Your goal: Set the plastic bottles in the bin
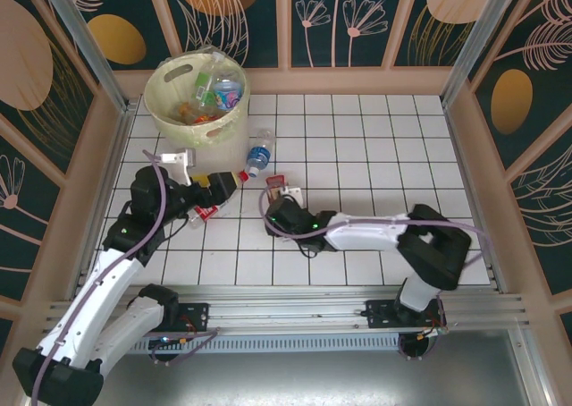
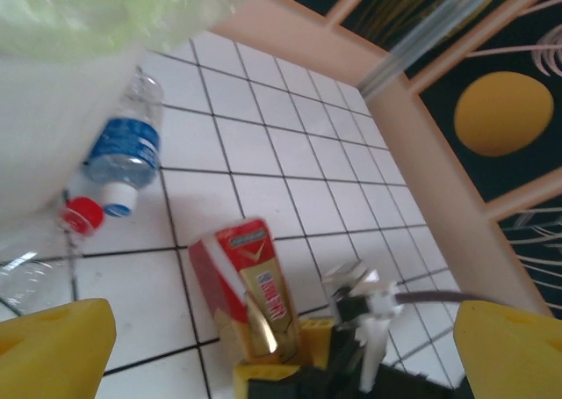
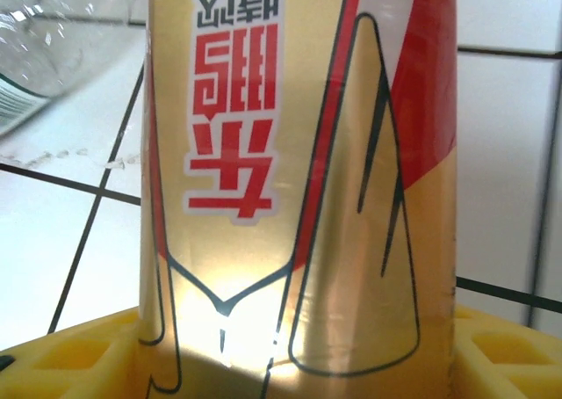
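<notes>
The right end effector (image 1: 277, 194) is clamping a red-and-gold carton (image 1: 274, 183) mid-frame while the left end effector (image 1: 225, 181) is hovering wide open and empty, apparently getting ready to take the carton from the right one, needing closure once it is brought up.

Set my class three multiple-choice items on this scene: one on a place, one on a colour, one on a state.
1. Where does the blue-labelled bottle lie?
A in the bin
B on the tiles beside the bin
C on top of the carton

2. What colours is the carton in the right end effector?
A red and gold
B green and white
C plain black

3. The left end effector is:
A shut on a bottle
B shut on nothing
C open

Answers: 1 B, it rests on tiles just right of the bin. 2 A, both wrist views show it. 3 C, its yellow fingers stand wide apart.
</notes>
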`<state>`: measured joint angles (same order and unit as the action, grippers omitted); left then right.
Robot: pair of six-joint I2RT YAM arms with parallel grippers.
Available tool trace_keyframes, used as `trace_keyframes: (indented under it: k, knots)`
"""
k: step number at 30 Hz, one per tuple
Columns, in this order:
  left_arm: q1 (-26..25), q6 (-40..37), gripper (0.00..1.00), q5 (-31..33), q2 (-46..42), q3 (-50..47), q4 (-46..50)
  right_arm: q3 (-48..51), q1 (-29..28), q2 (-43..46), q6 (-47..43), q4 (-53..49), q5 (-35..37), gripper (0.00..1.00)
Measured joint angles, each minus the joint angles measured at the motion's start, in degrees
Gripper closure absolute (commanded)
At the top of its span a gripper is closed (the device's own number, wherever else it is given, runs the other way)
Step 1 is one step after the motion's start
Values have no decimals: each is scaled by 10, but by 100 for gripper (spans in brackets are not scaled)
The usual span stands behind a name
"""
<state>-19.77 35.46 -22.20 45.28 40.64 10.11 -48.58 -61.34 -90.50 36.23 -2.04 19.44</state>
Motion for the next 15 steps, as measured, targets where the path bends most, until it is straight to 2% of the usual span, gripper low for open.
trace_keyframes:
  k: [7, 15]
  knots:
    - [-12, 67, 1, -74, 17, -81, -132, 73, 21, 163, -59, 30, -63, 39]
    - [-96, 108, 1, -90, 76, -96, -254, 87, 36, 254, -101, 32, -171, 38]
